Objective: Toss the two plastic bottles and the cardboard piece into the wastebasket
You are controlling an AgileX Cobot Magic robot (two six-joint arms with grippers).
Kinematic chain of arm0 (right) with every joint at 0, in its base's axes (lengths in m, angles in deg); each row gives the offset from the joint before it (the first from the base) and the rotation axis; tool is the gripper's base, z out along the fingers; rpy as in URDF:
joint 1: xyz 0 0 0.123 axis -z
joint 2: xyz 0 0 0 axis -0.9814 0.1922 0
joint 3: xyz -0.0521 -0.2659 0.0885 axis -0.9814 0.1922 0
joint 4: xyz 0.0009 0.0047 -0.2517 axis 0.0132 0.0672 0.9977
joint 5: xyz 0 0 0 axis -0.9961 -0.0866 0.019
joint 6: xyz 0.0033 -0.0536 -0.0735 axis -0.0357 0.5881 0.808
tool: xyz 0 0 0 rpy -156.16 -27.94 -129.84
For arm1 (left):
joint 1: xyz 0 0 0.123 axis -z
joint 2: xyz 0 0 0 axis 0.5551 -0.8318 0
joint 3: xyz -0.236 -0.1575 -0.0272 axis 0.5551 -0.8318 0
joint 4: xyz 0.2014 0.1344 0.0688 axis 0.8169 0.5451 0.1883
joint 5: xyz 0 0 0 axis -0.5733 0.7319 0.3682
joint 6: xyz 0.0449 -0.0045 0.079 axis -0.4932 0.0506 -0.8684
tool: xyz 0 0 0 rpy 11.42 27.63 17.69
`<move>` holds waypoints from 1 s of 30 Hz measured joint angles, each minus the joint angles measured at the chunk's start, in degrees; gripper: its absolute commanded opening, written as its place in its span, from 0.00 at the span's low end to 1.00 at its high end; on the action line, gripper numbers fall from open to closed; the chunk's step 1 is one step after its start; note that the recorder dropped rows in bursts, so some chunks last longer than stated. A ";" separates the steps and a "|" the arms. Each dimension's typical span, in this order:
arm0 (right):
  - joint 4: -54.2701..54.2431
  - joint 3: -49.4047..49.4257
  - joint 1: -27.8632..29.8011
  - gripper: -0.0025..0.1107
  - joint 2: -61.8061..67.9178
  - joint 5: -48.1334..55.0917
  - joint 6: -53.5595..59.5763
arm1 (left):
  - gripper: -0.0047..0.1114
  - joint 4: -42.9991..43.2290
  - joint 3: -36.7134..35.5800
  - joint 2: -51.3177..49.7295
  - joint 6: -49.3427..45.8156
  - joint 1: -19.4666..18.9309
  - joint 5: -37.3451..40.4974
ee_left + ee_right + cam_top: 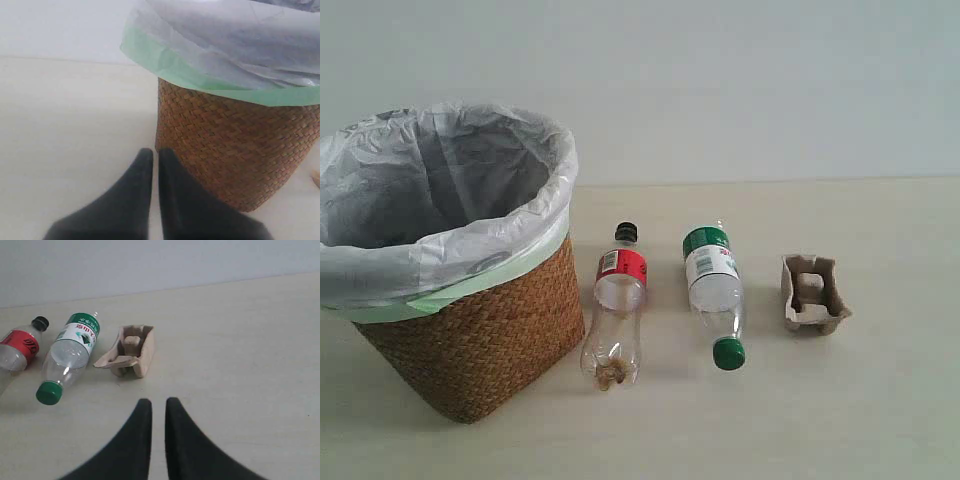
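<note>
Lying on the bench [880, 400] right of the basket [480, 340], red bottle [615, 315] and green bottle [713, 290] look light, slick: pinch mid-body; cardboard [812, 293] light, stiff: pinch a wall; left gripper [155, 155], right gripper [158, 405] closed, empty.

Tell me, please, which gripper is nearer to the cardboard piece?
Right. The right gripper points at the cardboard piece just ahead; the left gripper sits beside the wastebasket, cardboard out of its view.

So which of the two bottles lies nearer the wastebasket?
The red-labelled bottle with the black cap and brown residue; it lies just beside the wastebasket, while the green-capped bottle lies farther off, between it and the cardboard piece.
</note>
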 measured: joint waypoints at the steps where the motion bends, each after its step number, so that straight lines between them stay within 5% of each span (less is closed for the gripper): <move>1: 0.00 0.00 0.00 0.08 0.00 0.00 0.00 | 0.07 0.00 0.00 0.00 0.00 0.00 0.00; 10: -0.43 0.00 0.00 0.08 0.00 0.00 -0.78 | 0.07 0.00 0.00 0.00 0.00 0.00 0.00; 21: -20.43 0.00 0.00 0.08 0.00 -0.89 -30.57 | 0.07 0.00 0.00 0.00 0.00 0.00 0.00; 30: -21.97 0.00 0.00 0.08 0.00 -4.37 -33.67 | 0.07 0.00 0.00 0.00 0.00 0.00 0.00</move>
